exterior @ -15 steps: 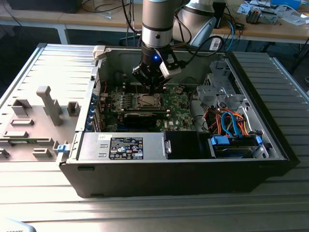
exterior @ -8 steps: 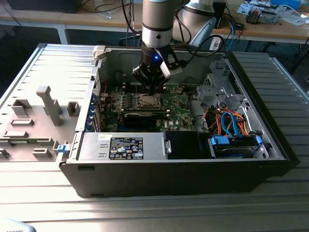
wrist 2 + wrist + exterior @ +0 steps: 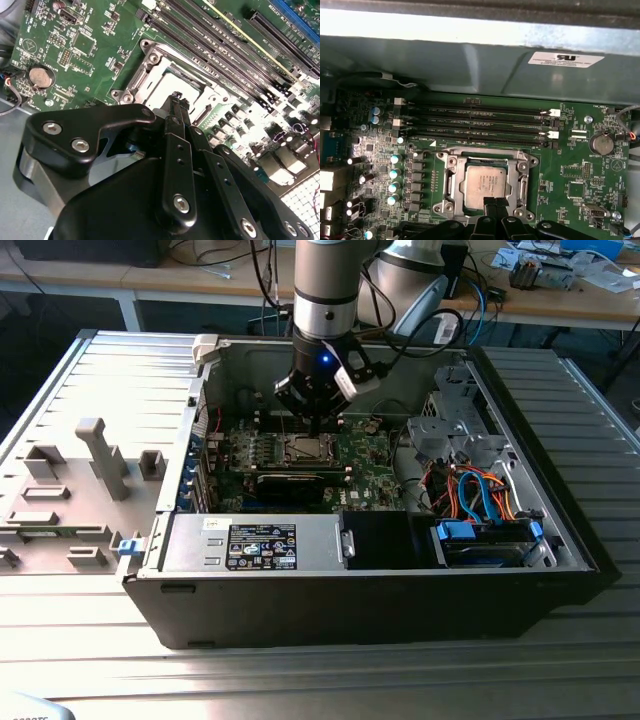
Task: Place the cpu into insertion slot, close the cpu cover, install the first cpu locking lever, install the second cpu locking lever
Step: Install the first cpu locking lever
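Black tool (image 3: 179,98) with fingers pressed together and nothing between them, tips poised at the near edge of the cpu (image 3: 484,185); in the first wrist view the tool (image 3: 495,204) meets the chip at its six o'clock side. Silvery cpu lies flat inside the insertion slot (image 3: 451,176), and the cpu cover (image 3: 522,186) frames it, lying down around the chip. Green motherboard (image 3: 570,170) surrounds the socket, with long black memory slots (image 3: 475,125) at twelve o'clock and a coin battery (image 3: 601,144) near two o'clock. In the exterior view the tool (image 3: 316,418) stands upright over the socket inside the open computer case (image 3: 400,610), which rests on a ribbed metal worktop (image 3: 330,680).
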Controlling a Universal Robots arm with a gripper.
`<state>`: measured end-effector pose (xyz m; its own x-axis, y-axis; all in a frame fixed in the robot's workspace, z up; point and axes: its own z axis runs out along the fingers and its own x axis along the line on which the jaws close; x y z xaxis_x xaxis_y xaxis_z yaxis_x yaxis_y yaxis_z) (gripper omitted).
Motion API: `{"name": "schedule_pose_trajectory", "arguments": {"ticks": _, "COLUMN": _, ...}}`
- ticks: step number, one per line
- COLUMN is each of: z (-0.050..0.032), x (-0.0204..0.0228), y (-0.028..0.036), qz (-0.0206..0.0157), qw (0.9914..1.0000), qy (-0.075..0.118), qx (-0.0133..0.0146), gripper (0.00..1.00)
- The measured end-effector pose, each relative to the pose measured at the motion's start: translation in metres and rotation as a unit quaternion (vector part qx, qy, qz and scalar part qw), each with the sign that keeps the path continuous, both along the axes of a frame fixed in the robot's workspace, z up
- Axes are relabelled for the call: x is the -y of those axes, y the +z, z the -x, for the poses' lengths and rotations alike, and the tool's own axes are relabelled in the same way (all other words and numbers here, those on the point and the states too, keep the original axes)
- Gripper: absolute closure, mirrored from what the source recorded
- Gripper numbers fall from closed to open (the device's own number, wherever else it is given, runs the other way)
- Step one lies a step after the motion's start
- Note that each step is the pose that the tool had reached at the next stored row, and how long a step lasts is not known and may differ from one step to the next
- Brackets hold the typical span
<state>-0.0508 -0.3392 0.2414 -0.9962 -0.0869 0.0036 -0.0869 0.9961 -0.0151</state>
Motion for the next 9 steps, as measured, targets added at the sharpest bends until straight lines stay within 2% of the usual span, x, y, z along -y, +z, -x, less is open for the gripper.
{"name": "schedule_pose_trajectory", "arguments": {"ticks": 5, "z": -0.0001, "x": -0.0001, "y": 0.0045, "qz": -0.0002, "qw": 1.00000, "qy": 0.002, "qx": 0.0001, "gripper": 0.89}}
{"name": "schedule_pose_trajectory", "arguments": {"ticks": 9, "z": -0.0001, "x": 0.0000, "y": 0.0047, "qz": -0.0001, "qw": 1.00000, "qy": 0.002, "qx": 0.0000, "gripper": 0.89}}
